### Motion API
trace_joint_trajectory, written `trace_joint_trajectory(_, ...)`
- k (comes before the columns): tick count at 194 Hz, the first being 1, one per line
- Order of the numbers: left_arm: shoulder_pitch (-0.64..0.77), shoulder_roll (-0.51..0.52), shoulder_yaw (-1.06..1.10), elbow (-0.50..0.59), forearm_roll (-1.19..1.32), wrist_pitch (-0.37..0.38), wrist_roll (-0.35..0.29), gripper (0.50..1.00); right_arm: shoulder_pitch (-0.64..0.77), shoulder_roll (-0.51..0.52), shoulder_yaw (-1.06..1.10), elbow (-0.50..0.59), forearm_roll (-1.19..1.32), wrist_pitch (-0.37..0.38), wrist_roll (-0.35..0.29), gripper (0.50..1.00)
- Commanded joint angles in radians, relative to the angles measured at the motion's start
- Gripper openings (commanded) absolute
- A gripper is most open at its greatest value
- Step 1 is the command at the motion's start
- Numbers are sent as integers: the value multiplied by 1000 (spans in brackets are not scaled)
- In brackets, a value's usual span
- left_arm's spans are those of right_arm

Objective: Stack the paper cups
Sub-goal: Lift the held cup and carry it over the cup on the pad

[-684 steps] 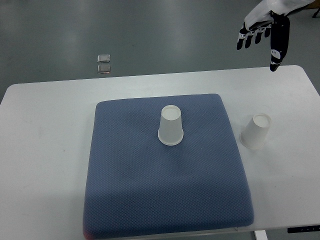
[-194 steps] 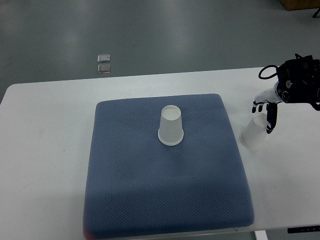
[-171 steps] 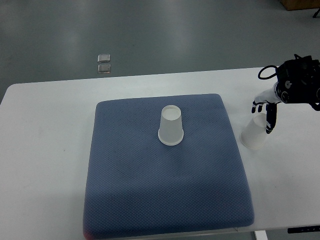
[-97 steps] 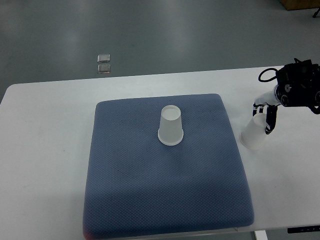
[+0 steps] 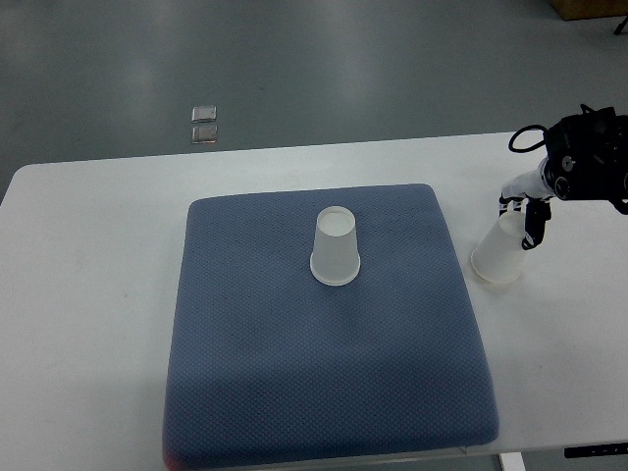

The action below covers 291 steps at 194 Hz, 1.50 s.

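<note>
One white paper cup (image 5: 336, 247) stands upside down near the middle of the blue mat (image 5: 324, 334). A second white paper cup (image 5: 497, 255), also upside down, is held just above the white table (image 5: 88, 294) just right of the mat. My right hand (image 5: 520, 214) comes in from the right edge and is closed around the top of that second cup, thumb on its right side and fingers behind it. The cup's base is just off the table. The left arm is out of view.
Two small clear squares (image 5: 204, 125) lie on the grey floor beyond the table's far edge. The table's right edge is close to my right arm (image 5: 589, 169).
My right hand came down from high above the table's back right to the right-hand cup and closed on its top. The cup has tilted and shifted slightly.
</note>
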Motion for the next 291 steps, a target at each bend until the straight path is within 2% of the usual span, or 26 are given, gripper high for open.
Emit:
trace_joint_trajectory(1, 0, 0, 2, 0, 0, 0, 0, 1000, 79, -24, -11, 34, -1, 33, 0, 654)
trace_joint_trajectory(38, -1, 0, 2, -3, 0, -1, 0, 1000, 295, -91, -40, 114, -9, 132, 0, 654)
trace_joint_trajectory(76, -1, 0, 3, -9, 0, -1, 0, 1000, 563, -150, -60, 157, -13, 324, 2, 654)
trace_joint_trajectory(106, -1, 0, 3, -11, 0, -1, 0, 1000, 665, -162, -60, 169, -37, 404, 2, 654)
trace_joint_trajectory(149, -3, 0, 5, -9, 0, -1, 0, 1000, 686, -131, -43, 174, -32, 415, 2, 654)
trace_joint_trajectory(192, -1, 0, 3, -11, 0, -1, 0, 1000, 694, -28, 72, 174, 17, 421, 0, 658)
trace_joint_trajectory(230, -2, 0, 3, -11, 0, -1, 0, 1000, 732, 152, 129, 148, 163, 431, 0, 660)
trace_joint_trajectory(291, -3, 0, 0, -8, 0, -1, 0, 1000, 663, 281, 204, 63, 201, 415, 2, 660)
